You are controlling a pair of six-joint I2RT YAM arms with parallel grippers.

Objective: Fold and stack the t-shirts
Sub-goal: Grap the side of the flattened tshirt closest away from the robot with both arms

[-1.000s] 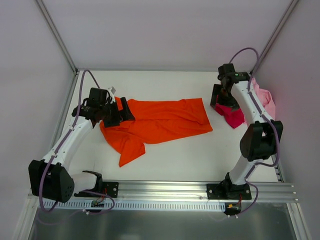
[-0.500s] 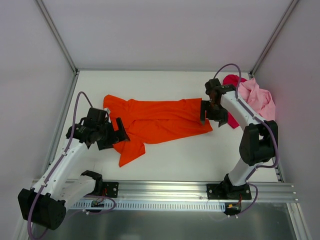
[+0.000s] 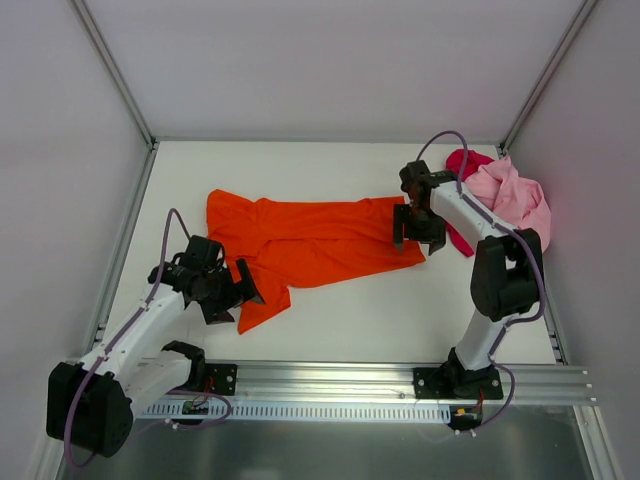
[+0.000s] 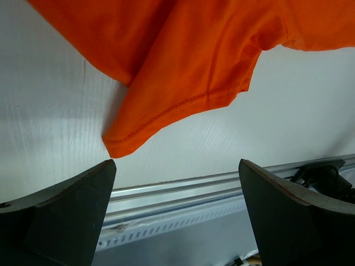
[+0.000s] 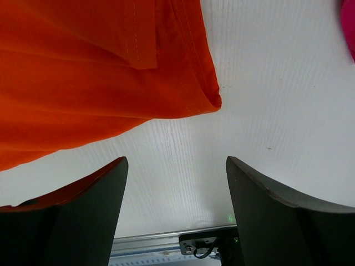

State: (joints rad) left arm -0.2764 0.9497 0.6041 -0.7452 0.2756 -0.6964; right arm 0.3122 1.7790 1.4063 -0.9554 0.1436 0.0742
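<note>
The orange t-shirt (image 3: 320, 245) lies spread across the middle of the table, collar end to the left, one sleeve (image 4: 166, 111) trailing toward the near edge. My left gripper (image 3: 238, 298) (image 4: 176, 163) hovers open just short of that sleeve's tip, nothing between its fingers. My right gripper (image 3: 412, 230) (image 5: 176, 159) stands open over bare table beside the shirt's right hem corner (image 5: 211, 100). The pink t-shirt (image 3: 515, 195) is bunched at the far right. The red t-shirt (image 3: 463, 160) peeks out from under it, and its edge (image 5: 350, 27) shows in the right wrist view.
An aluminium rail (image 3: 400, 375) runs along the near edge, carrying both arm bases. White walls and slanted frame posts (image 3: 115, 75) close in the table on three sides. White table surface (image 3: 350, 320) shows between the orange shirt and the rail.
My left arm has swung from the shirt's far-left end down to the near sleeve, leaving that end spread flat. My right arm has moved left from the red and pink pile to the orange hem.
</note>
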